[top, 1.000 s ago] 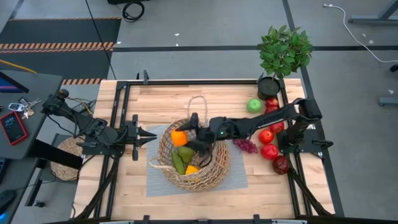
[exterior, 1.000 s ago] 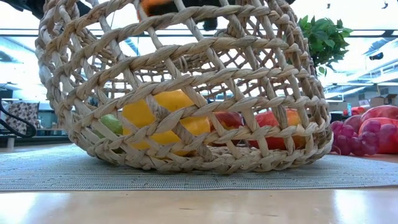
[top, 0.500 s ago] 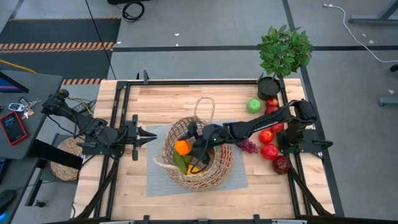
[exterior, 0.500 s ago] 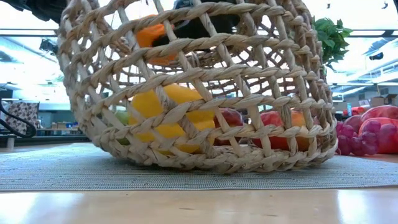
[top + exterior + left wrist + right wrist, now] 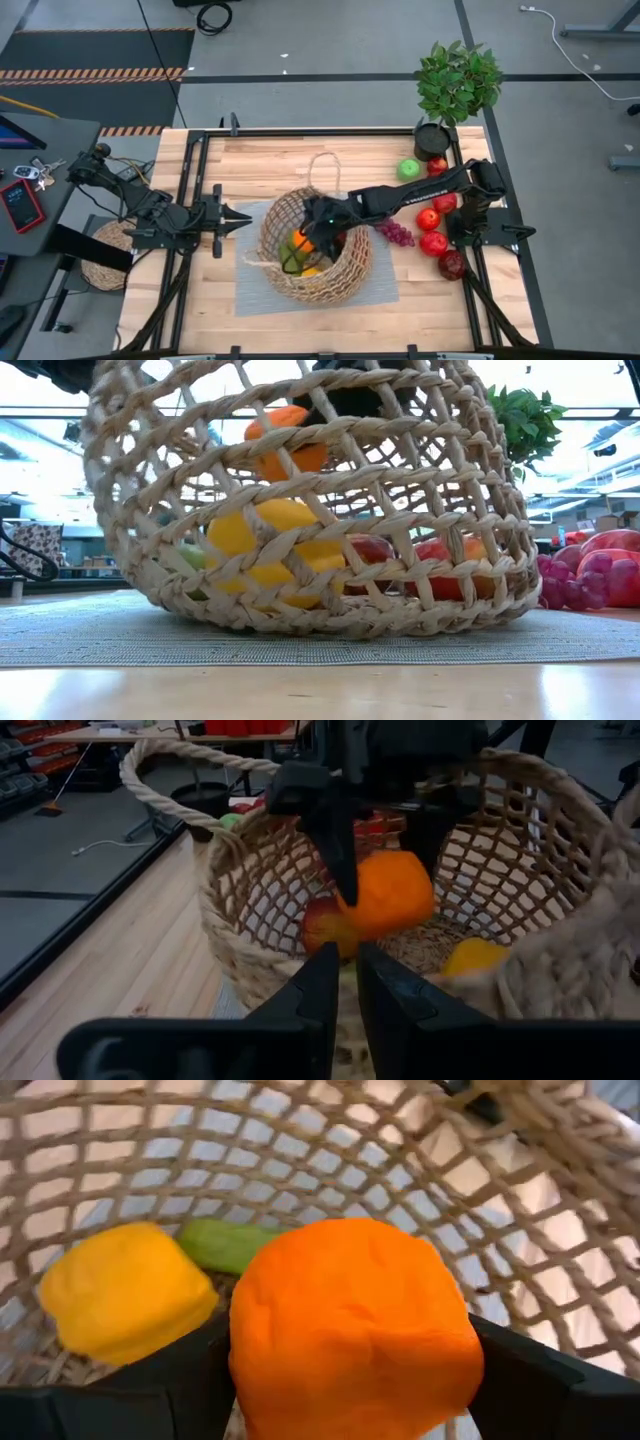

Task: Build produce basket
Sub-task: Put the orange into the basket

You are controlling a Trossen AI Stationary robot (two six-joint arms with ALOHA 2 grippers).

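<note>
The tan wicker basket (image 5: 330,275) stands on a grey mat (image 5: 250,292) at mid-table. In it lie a yellow piece (image 5: 125,1290), a green one (image 5: 230,1245) and red ones (image 5: 440,555). My right gripper (image 5: 306,238) reaches into the basket from the right, shut on an orange fruit (image 5: 350,1330). My left gripper (image 5: 240,217) hovers slightly open just left of the basket, holding nothing. More produce lies on the table's right side: a green apple (image 5: 408,169), purple grapes (image 5: 397,234) and red fruits (image 5: 433,243). My right gripper pinches the orange fruit by two opposite sides (image 5: 352,895), one dark finger (image 5: 170,1380) on each side. The fingers slant down into the basket from the table's right. The fruit hangs inside the basket, clear above the yellow piece (image 5: 265,545).
A leafy plant in a black pot (image 5: 455,85) stands at the far right corner. A flat woven mat (image 5: 100,258) lies beyond the table's left edge. The basket's thin loop handle (image 5: 322,168) rises on its far side. Bare wood shows along the near edge (image 5: 320,325).
My right gripper has tipped downward and rolled, carrying the orange fruit from above the basket's left rim down inside it. The basket has rocked a little on the mat.
</note>
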